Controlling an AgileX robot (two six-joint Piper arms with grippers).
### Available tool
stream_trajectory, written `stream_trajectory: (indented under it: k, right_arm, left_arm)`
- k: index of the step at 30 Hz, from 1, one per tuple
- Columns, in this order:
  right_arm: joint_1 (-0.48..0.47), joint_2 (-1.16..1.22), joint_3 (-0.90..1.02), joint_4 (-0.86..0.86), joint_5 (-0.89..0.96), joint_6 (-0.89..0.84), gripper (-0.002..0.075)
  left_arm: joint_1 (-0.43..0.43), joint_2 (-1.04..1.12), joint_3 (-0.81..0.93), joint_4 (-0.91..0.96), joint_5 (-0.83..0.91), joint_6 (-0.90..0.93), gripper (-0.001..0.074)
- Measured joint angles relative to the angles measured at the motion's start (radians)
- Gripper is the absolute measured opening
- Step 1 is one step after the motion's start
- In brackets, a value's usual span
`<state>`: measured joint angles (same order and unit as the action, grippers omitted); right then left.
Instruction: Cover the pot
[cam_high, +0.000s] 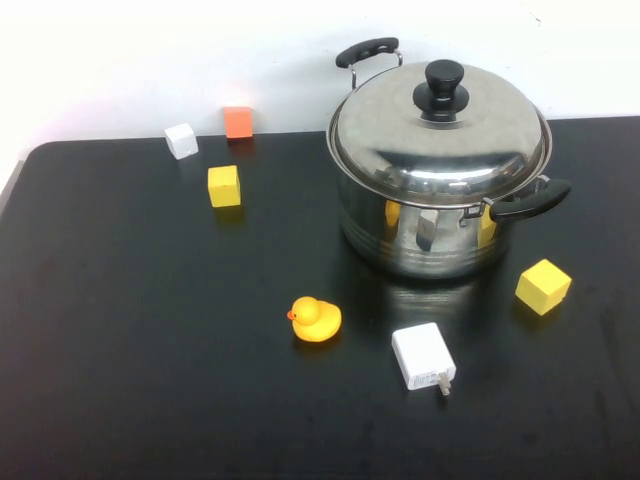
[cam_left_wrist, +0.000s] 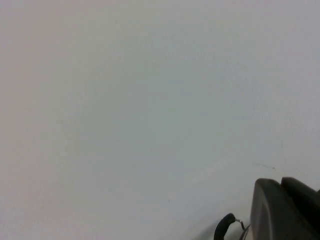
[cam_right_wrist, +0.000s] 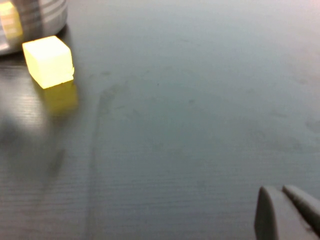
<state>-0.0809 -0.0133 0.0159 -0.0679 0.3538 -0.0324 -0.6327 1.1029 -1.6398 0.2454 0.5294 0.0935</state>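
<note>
The steel pot (cam_high: 420, 235) stands at the back right of the black table (cam_high: 150, 330), with two black side handles. The domed steel lid (cam_high: 440, 140) with a black knob (cam_high: 441, 88) sits on top of it and covers the opening. Neither arm shows in the high view. My left gripper (cam_left_wrist: 280, 182) is shut and empty, facing the white wall, with one pot handle (cam_left_wrist: 225, 227) just in sight. My right gripper (cam_right_wrist: 281, 189) is shut and empty, low over bare table, apart from the pot's base (cam_right_wrist: 35, 17) and a yellow cube.
A yellow cube (cam_high: 543, 286) lies right of the pot and also shows in the right wrist view (cam_right_wrist: 48, 61). A rubber duck (cam_high: 316, 320) and a white charger (cam_high: 423, 357) lie in front. Yellow (cam_high: 224, 186), orange (cam_high: 238, 122) and white (cam_high: 181, 140) cubes lie back left.
</note>
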Motion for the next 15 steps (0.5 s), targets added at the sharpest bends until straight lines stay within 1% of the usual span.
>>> stream_trajectory:
  k: [2,5,7,10,13,15]
  right_arm:
    - [0.000,0.000,0.000,0.000,0.000,0.000,-0.0002]
    - [0.000,0.000,0.000,0.000,0.000,0.000,-0.0002]
    - [0.000,0.000,0.000,0.000,0.000,0.000,-0.0002]
    - [0.000,0.000,0.000,0.000,0.000,0.000,-0.0002]
    - [0.000,0.000,0.000,0.000,0.000,0.000,-0.0002]
    - [0.000,0.000,0.000,0.000,0.000,0.000,-0.0002]
  left_arm:
    - [0.000,-0.081,0.068,0.016,0.020,-0.023,0.0001]
    - [0.000,-0.228,0.221,0.063,0.020,-0.068,0.0000]
    - [0.000,-0.323,0.347,0.116,-0.051,-0.112,0.0000]
    - [0.000,-0.466,0.566,0.210,-0.181,-0.241,0.0000]
    - [0.000,-0.570,0.725,0.241,-0.238,-0.387,0.0000]
    - [0.000,-0.625,0.814,0.250,-0.250,-0.429,0.0000]
